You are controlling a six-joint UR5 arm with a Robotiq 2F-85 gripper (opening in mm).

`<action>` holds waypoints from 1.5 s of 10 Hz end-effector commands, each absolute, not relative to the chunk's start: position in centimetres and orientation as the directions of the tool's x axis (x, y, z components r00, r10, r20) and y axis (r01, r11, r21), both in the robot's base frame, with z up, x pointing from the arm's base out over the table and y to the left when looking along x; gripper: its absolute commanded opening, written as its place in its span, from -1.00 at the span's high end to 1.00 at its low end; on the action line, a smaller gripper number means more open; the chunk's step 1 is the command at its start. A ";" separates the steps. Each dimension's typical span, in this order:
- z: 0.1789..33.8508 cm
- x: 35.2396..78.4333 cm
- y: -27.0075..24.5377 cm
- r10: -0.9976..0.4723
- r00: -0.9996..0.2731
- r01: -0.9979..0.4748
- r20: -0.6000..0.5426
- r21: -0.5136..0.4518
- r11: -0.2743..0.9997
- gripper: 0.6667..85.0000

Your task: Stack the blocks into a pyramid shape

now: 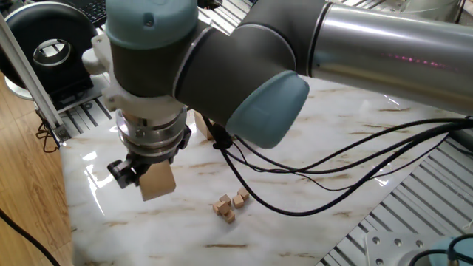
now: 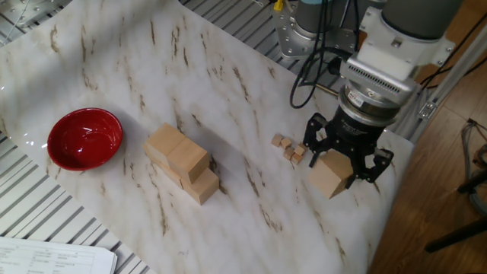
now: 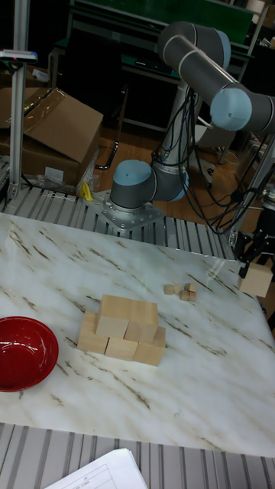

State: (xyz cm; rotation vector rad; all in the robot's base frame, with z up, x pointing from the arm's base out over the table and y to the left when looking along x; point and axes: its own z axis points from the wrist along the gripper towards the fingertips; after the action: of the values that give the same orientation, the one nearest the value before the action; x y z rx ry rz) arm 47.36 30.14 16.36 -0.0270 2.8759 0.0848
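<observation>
My gripper (image 2: 339, 169) is shut on one large tan block (image 2: 327, 178), held well above the marble near the table's edge. The one fixed view shows the same block (image 1: 157, 182) under the wrist, with a dark finger (image 1: 122, 173) on its left side. At the table's right edge in the tall fixed view, the held block (image 3: 257, 281) hangs below the gripper (image 3: 257, 267). The pyramid shape (image 2: 181, 164) stands mid-table, well apart from the gripper: three blocks in the bottom row and two on top (image 3: 126, 327).
A red bowl (image 2: 84, 138) sits left of the stack (image 3: 23, 353). About five tiny wooden cubes (image 2: 289, 147) lie close beside the gripper (image 1: 230, 204). Black cables (image 1: 310, 159) trail over the marble behind the arm. Ribbed metal borders the table.
</observation>
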 end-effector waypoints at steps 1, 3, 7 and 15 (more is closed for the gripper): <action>17.3 49.5 28.8 -0.028 -0.970 -0.044 -0.243 0.062 0.997 0.99; 18.1 52.0 26.2 -0.091 -0.973 -0.100 -0.214 0.031 0.995 0.99; 19.1 55.5 21.3 -0.204 -0.963 -0.211 -0.175 0.024 0.977 0.99; 17.5 57.4 18.5 -0.387 -0.906 -0.387 -0.172 -0.033 0.921 0.99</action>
State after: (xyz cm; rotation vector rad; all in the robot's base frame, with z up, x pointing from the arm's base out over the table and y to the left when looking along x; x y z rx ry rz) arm 57.23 18.97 17.70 -0.5384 2.9041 -0.0150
